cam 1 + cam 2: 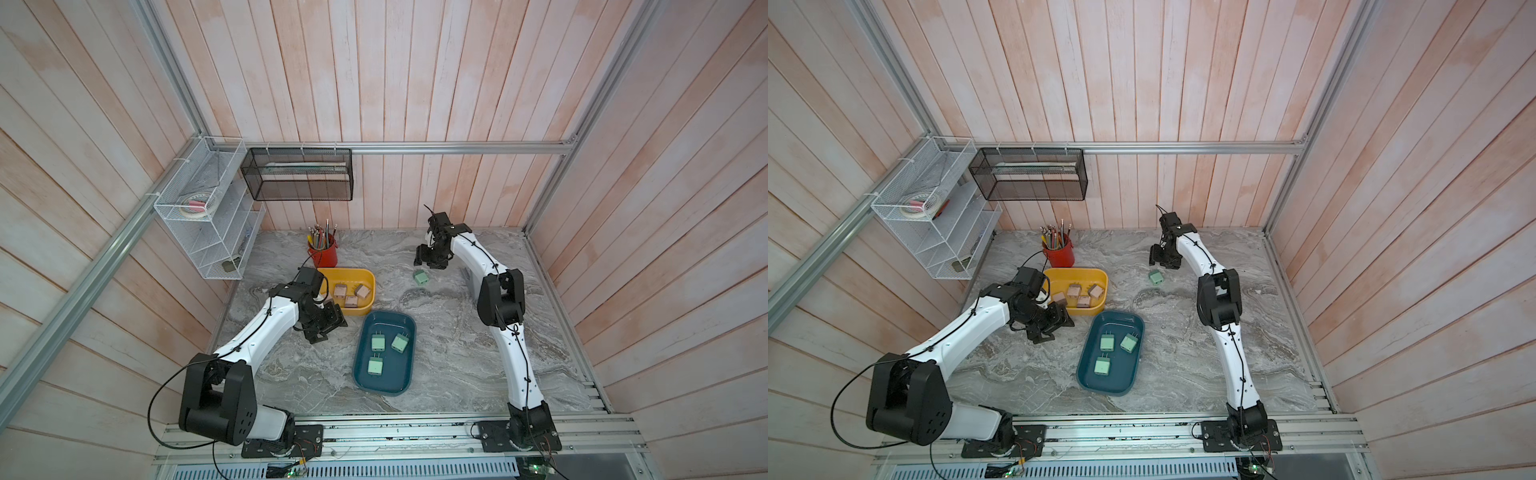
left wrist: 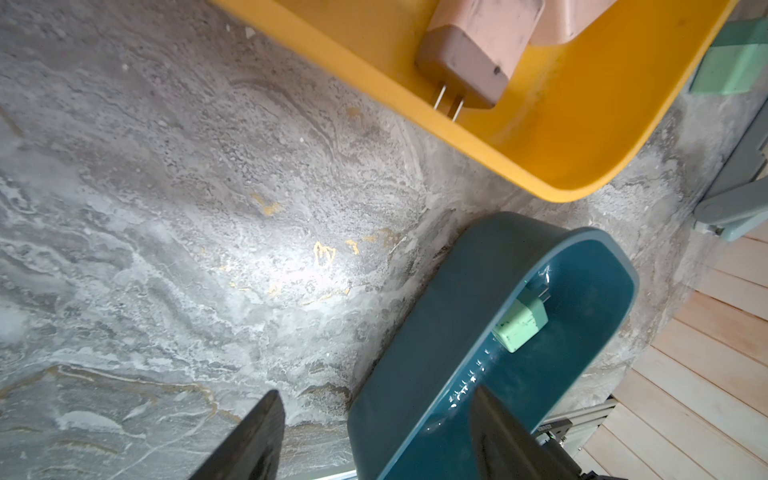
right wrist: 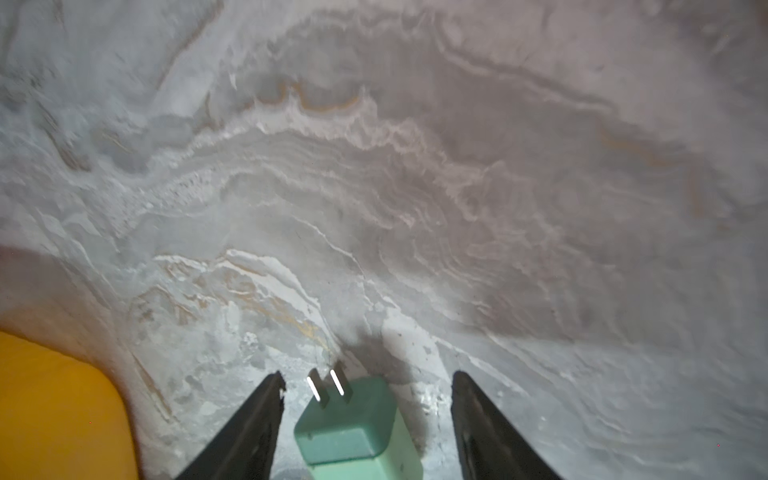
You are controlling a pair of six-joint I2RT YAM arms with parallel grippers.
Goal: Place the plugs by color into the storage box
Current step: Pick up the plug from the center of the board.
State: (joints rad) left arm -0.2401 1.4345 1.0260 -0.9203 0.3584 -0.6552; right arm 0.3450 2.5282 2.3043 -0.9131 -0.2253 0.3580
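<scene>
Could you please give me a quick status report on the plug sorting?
Left end effector open, empty, beside the teal tray. Right end effector open, nearing the loose green plug on the table, not gripping. Three green plugs in tray. Nothing blocking.

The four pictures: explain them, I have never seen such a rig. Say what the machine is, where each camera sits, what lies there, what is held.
Two robot arms work on a marble table. Two pictures look down from overhead; two come from cameras on the arms' wrists. The yellow tray holds four pinkish plugs, the teal tray three green plugs. A fourth green plug lies loose on the table; the right claw is open and nearing it, not gripping. The left claw is open too, so nothing is held.
</scene>
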